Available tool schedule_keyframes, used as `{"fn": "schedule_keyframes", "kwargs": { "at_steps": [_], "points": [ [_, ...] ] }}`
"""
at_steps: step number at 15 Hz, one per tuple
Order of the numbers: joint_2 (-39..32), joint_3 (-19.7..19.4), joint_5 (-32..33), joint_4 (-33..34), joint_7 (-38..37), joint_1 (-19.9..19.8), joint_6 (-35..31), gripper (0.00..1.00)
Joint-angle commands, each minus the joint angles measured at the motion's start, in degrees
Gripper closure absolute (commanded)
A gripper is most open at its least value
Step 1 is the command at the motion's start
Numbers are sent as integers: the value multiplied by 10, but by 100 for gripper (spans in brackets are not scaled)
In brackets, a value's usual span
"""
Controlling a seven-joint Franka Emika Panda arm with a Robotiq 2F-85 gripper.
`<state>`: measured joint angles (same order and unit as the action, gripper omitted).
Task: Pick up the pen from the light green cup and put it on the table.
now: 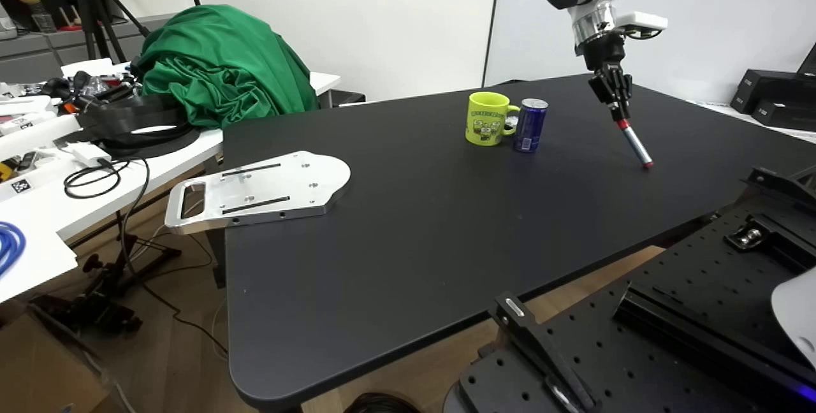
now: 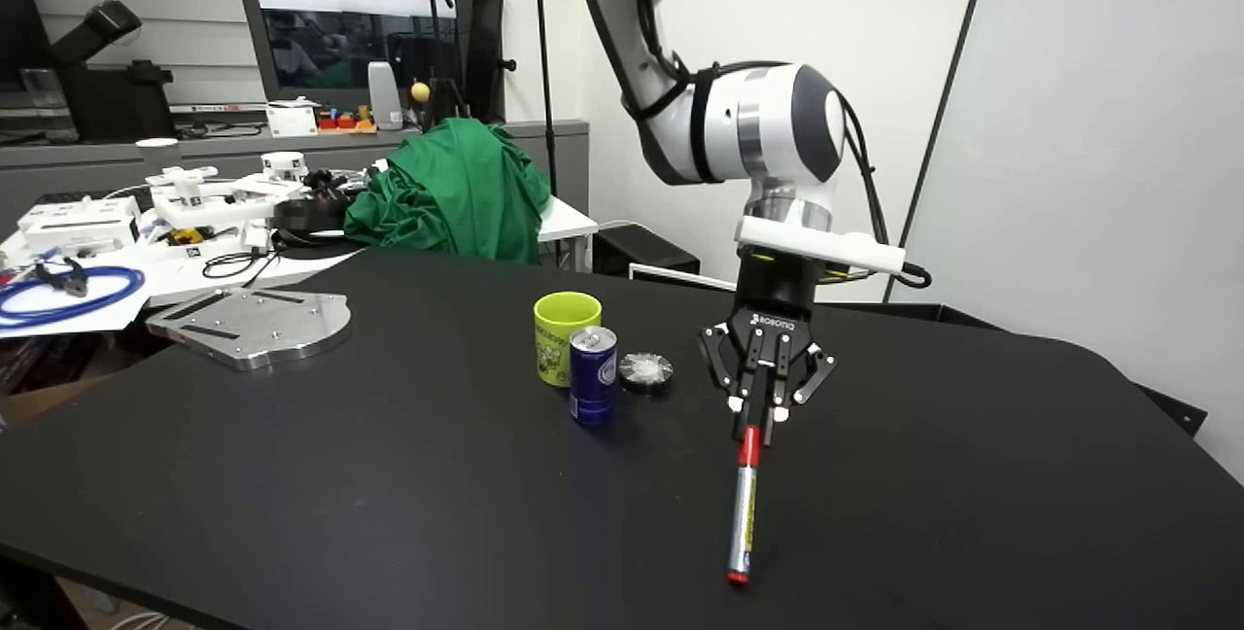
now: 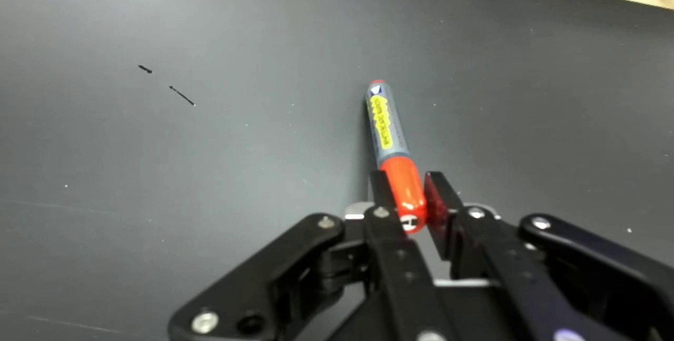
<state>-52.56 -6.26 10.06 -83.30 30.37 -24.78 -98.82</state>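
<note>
Pick-up looks done: nothing pokes above the rim of the light green cup (image 1: 486, 118), upright near the blue can (image 1: 530, 125), and the pen (image 2: 744, 506) is well to the right of both. Pincer (image 3: 406, 180) pinches it by the red cap (image 3: 404, 186), one finger each side. Pen slants down over the desk (image 1: 382, 241), lower end toward the near side; whether that end touches or just clears the surface, cannot tell. Putting-down, I judge, is close but unfinished. Left to do: bring the cap end down so the pen lies flat, spread the pincer, back off without setting the pen rolling.
</note>
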Motion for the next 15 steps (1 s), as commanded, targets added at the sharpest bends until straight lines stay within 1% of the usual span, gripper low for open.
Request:
{"fn": "schedule_keyframes", "kwargs": {
  "at_steps": [1, 2, 4, 5, 10, 11, 13, 14, 15],
  "points": [
    [-31, -1, -6, 41, -7, 5, 10, 54],
    [-30, -2, -2, 40, -9, 9, 4, 54],
    [-13, -4, 10, 18, -18, 23, -31, 42],
    [-2, -4, 16, 6, -18, 29, -55, 33],
    [93, -9, 55, -99, -36, 71, -231, 0],
    [117, -10, 63, -126, -41, 79, -265, 0],
    [165, -11, 67, -174, -59, 93, -306, 0],
    [95, -4, 54, -92, -29, 79, -268, 0],
    [118, -4, 56, -114, -35, 85, -280, 0]
  ]
}}
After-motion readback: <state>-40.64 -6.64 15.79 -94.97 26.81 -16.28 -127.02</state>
